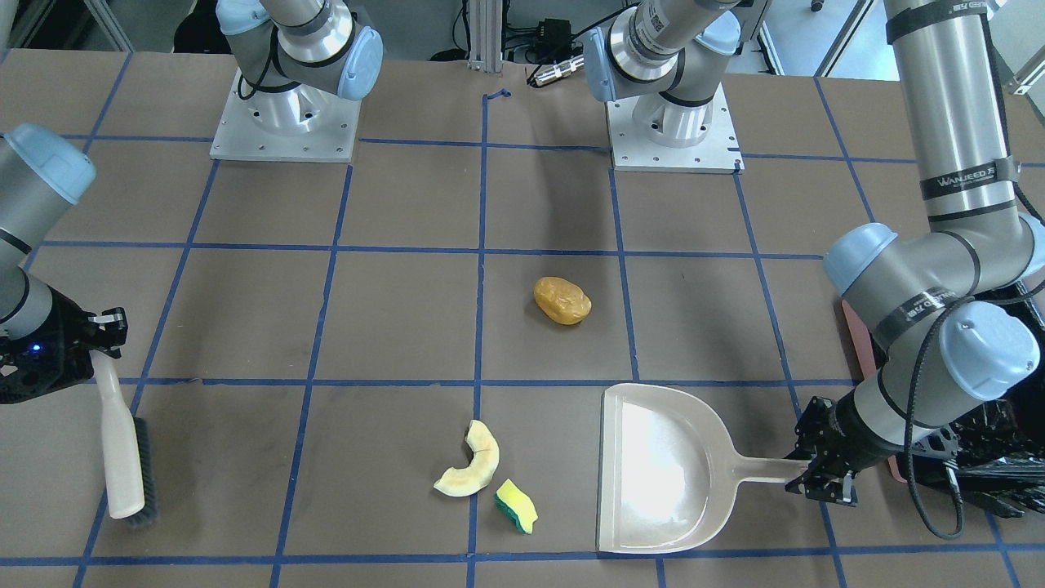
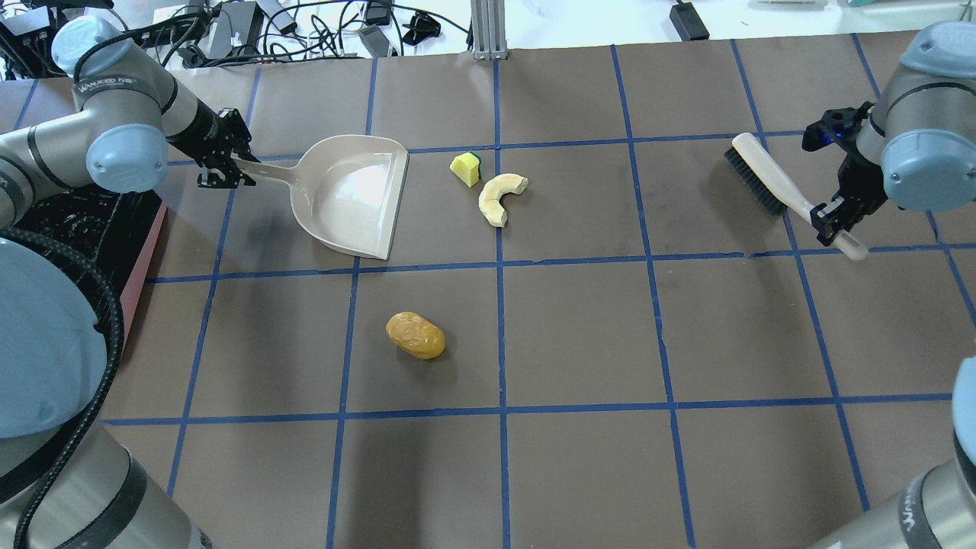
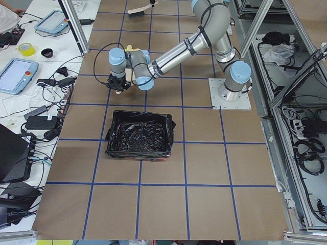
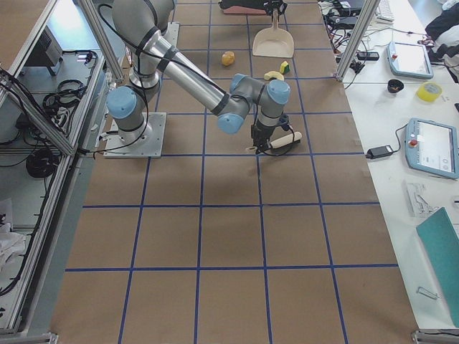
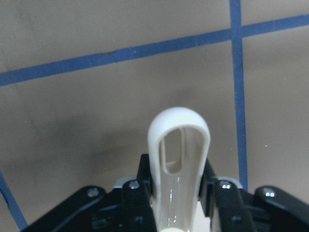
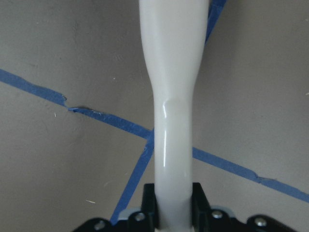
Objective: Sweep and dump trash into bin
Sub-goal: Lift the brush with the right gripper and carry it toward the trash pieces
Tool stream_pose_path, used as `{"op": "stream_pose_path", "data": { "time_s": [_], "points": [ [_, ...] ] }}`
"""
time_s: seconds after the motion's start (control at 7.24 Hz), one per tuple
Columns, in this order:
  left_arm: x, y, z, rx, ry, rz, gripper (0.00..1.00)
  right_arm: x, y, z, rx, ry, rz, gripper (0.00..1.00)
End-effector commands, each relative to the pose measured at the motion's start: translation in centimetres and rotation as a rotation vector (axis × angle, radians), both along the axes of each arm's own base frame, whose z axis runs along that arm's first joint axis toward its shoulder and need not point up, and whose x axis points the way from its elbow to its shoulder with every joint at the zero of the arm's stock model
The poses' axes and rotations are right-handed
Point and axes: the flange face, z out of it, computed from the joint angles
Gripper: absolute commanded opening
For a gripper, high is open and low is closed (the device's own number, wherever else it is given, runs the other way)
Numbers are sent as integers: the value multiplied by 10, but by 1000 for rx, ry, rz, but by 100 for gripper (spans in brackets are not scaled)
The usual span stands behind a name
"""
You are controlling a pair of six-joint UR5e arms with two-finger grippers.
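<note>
Left tool point(image 2: 223, 158) is clamped on the dustpan point(image 2: 354, 194) handle, right tool point(image 2: 837, 217) on the brush point(image 2: 766, 183) handle. Sponge point(image 2: 466, 168) and crescent slice point(image 2: 499, 197) lie between the tools, just off the pan mouth; potato piece point(image 2: 415, 335) sits apart, bin point(image 3: 138, 152) beside the left tool. All look light, the sponge soft, and the potato will likely roll, so push with the bristles from the far side.

Readable marking is confined to the arm straps. A black strap point(image 1: 968, 176) around the left arm point(image 1: 947, 98) carries white lettering, "WANJEED", followed by small characters too fine to read. A second strap point(image 1: 921, 307), lower on that arm, bears similar white print that is not legible. In the overhead view a strap point(image 2: 114, 81) on the left arm also reads "WANJEED". On the right arm point(image 2: 945, 488), a further strap point(image 2: 911, 512) shows white print, unreadable.
</note>
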Motion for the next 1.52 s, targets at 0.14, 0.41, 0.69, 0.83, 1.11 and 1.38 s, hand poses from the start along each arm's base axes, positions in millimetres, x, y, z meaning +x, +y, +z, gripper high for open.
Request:
{"op": "stream_pose_path", "data": {
  "time_s": [0.14, 0.41, 0.69, 0.83, 1.11, 1.38],
  "points": [
    [-35, 0, 22, -31, -25, -48, 0, 85, 0, 47, -3, 37, -269, 7],
    [-85, -4, 33, -13, -220, -45, 0, 184, 0, 39, -37, 77, -434, 6],
    [-88, -17, 29, -12, -204, 58, 0, 270, -13, 13, -47, 76, -459, 6],
    [-88, -22, 27, -12, -193, 115, 0, 309, -22, 5, -52, 76, -484, 6],
    [-93, -29, 19, -10, -120, 183, 0, 397, -5, -10, -33, 18, -492, 5],
    [-98, -29, 16, -7, -119, 183, 0, 423, -3, -38, -16, -6, -479, 4]
  ]
}}
